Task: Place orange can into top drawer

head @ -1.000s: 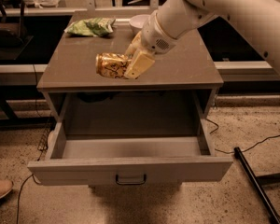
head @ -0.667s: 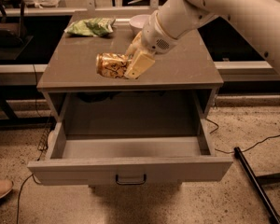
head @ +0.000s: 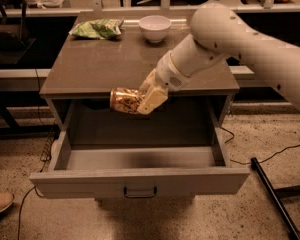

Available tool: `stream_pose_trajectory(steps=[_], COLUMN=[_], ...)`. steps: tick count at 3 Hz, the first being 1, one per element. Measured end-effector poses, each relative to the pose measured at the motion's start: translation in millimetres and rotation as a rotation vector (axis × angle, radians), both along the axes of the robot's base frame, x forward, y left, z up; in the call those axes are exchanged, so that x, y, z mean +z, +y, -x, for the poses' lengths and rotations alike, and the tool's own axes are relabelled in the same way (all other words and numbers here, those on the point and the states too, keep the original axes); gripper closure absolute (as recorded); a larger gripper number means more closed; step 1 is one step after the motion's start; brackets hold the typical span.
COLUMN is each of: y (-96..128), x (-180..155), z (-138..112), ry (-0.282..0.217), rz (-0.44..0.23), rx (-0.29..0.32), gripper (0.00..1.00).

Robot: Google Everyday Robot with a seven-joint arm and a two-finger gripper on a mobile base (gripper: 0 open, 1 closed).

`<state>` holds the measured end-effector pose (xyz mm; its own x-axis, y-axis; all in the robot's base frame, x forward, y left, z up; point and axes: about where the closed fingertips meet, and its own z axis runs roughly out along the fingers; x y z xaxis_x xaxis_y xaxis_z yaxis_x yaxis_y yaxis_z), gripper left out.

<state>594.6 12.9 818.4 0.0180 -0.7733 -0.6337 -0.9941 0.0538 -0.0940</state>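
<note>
From the grey cabinet top (head: 105, 69) the gripper (head: 141, 102), clamping the orange can (head: 121, 100), came toward 6 o'clock, over the open top drawer (head: 140, 182); lowering should follow.

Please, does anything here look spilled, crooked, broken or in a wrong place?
Nothing is spilled or broken. Only the orange can is not upright: the hand holds it on its side above the open top drawer. The white bowl stands upright and the green bag lies flat on the table.
</note>
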Motion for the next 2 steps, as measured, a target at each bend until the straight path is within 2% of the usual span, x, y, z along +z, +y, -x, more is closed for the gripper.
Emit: stream_pose_trajectory(steps=[2], y=[-2], x=[-70], z=[15], ry=[0.098], rz=[0.054], rx=[-0.075], gripper=[1.00])
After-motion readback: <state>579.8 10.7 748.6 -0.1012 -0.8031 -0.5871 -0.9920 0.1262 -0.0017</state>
